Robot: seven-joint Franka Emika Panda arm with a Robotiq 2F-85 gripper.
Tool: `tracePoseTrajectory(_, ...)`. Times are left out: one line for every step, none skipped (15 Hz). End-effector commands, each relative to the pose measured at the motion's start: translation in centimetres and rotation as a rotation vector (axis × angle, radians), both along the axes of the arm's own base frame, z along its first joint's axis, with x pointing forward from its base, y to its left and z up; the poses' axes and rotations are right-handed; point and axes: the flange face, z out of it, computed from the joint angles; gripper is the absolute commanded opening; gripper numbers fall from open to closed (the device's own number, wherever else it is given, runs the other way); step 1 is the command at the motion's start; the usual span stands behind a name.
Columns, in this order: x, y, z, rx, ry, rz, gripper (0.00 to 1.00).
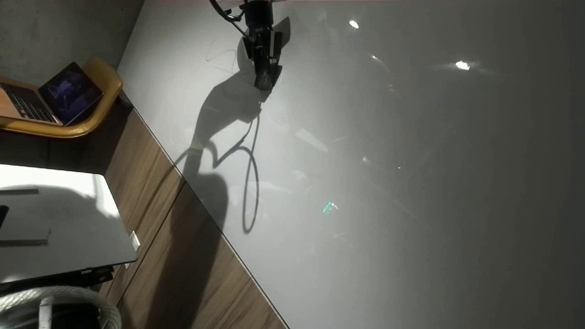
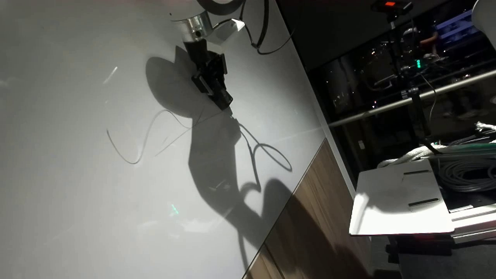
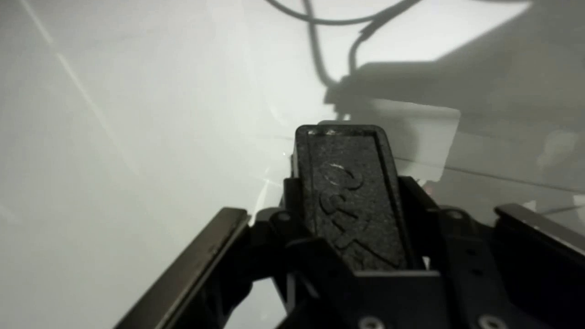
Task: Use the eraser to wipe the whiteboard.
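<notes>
Gripper (image 3: 349, 183) is clenched on the eraser (image 3: 352, 196), its fingers (image 3: 292, 196) parted by just the width of that dark, lettered block. The eraser is held out past the fingertips toward the whiteboard (image 1: 411, 205); whether its far end is touching the surface cannot be made out. Close by, a thin looped scribble (image 2: 141, 149) is seen, one of its strokes drawn right up beside the eraser in an exterior view. From the gripper to the whiteboard's edge along the brown wood (image 2: 321, 193), a broad shadow (image 2: 213, 166) is cast. In both exterior views the gripper is held well apart from that edge. Between the arm (image 2: 193, 27) and a side edge of the whiteboard, a black cable (image 2: 266, 23) is seen. The widest room for moving is left on the side away from both edges, where the whiteboard is continued beyond view. Past the wood, a white tabletop (image 2: 403, 217) is placed, and near a whiteboard corner a laptop (image 1: 71, 93) is borne by a yellow chair (image 1: 113, 87).
</notes>
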Motion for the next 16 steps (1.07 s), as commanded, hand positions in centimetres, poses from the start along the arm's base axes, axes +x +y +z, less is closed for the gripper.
tracePoseTrajectory(3.7, 6.3, 0.3, 0.027, -0.051, 0.113, 0.29)
tracePoseTrajectory(3.8, 7.6, 0.0, 0.03, -0.043, 0.129, 0.29)
tracePoseTrajectory(3.9, 9.0, -0.2, 0.033, -0.037, 0.146, 0.29)
tracePoseTrajectory(4.0, 10.3, -0.4, 0.035, -0.032, 0.163, 0.29)
tracePoseTrajectory(4.0, 11.7, -0.6, 0.038, -0.027, 0.18, 0.29)
tracePoseTrajectory(3.9, 13.2, -0.7, 0.039, -0.023, 0.199, 0.29)
tracePoseTrajectory(3.9, 14.4, -0.9, 0.042, -0.018, 0.215, 0.29)
tracePoseTrajectory(3.8, 15.7, -1.2, 0.045, -0.012, 0.231, 0.29)
tracePoseTrajectory(3.7, 17.1, -1.4, 0.049, -0.009, 0.244, 0.29)
tracePoseTrajectory(3.6, 18.4, -1.8, 0.051, -0.004, 0.258, 0.29)
tracePoseTrajectory(3.4, 19.8, -2.1, 0.056, 0.0, 0.274, 0.29)
tracePoseTrajectory(3.3, 21.1, -2.5, 0.062, 0.003, 0.292, 0.29)
tracePoseTrajectory(3.2, 22.4, -2.9, 0.065, 0.008, 0.307, 0.29)
tracePoseTrajectory(2.9, 23.8, -3.2, 0.077, 0.01, 0.326, 0.29)
tracePoseTrajectory(2.7, 25.1, -3.6, 0.082, 0.009, 0.34, 0.29)
tracePoseTrajectory(2.4, 26.6, -4.0, 0.09, 0.009, 0.364, 0.29)
